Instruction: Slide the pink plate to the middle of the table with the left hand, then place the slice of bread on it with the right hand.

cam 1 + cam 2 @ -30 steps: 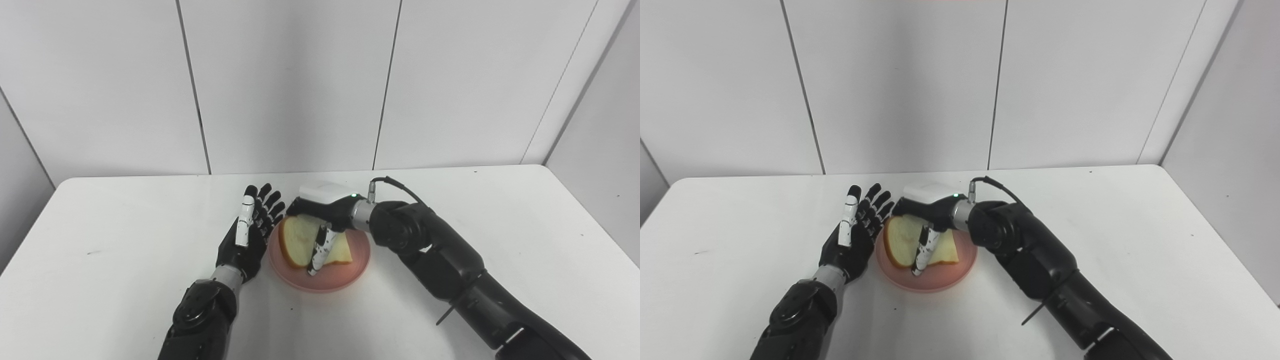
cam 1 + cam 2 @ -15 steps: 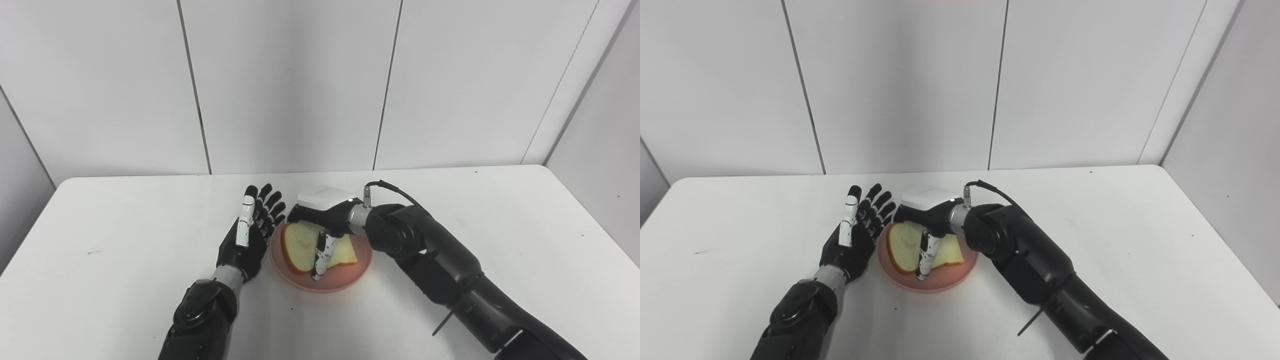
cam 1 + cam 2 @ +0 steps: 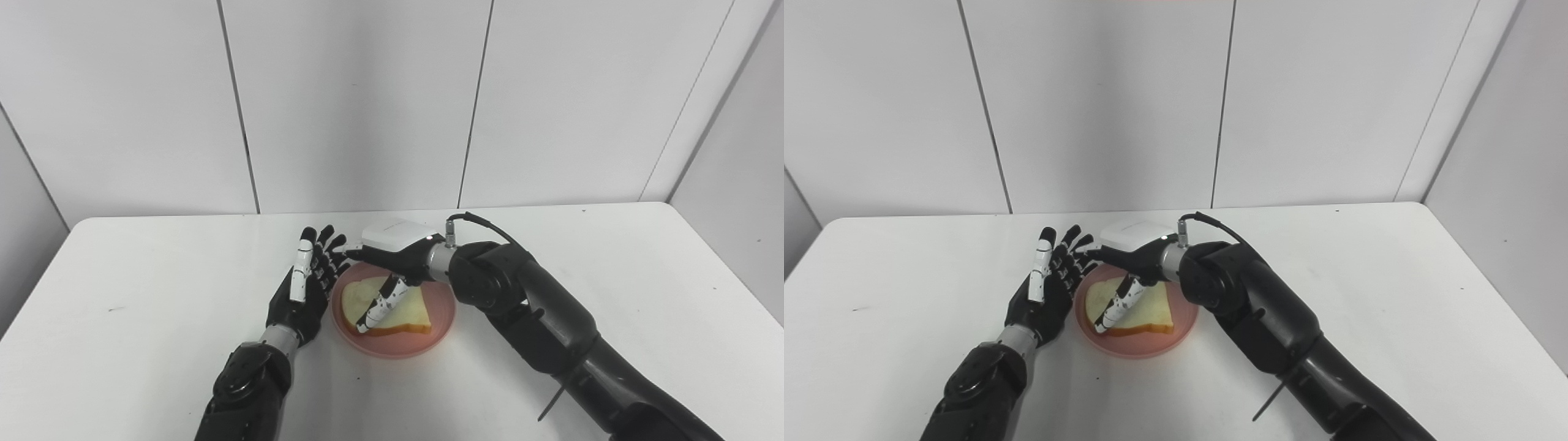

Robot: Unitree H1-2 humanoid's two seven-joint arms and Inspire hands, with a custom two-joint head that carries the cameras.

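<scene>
The pink plate (image 3: pixel 442 317) sits near the middle of the white table (image 3: pixel 147 306). The slice of bread (image 3: pixel 405 313) lies flat on it, crust toward the front. My right hand (image 3: pixel 392 246) hovers just above the plate's back edge, open, with its fingers spread to the left. Its thumb (image 3: pixel 376 305) slants down over the bread's left part; whether it touches is unclear. Just left of the plate's rim, my left hand (image 3: pixel 305 288) stands on edge, open, palm facing the plate and holding nothing.
The right forearm (image 3: pixel 551 331) crosses the table from the lower right toward the plate. White wall panels (image 3: pixel 367 104) close off the back and both sides. Bare table surface lies to the left and right.
The bread went from tilted in the right hand's grip to lying flat on the plate. The right hand's fingers opened and spread leftward. The left hand stayed put.
</scene>
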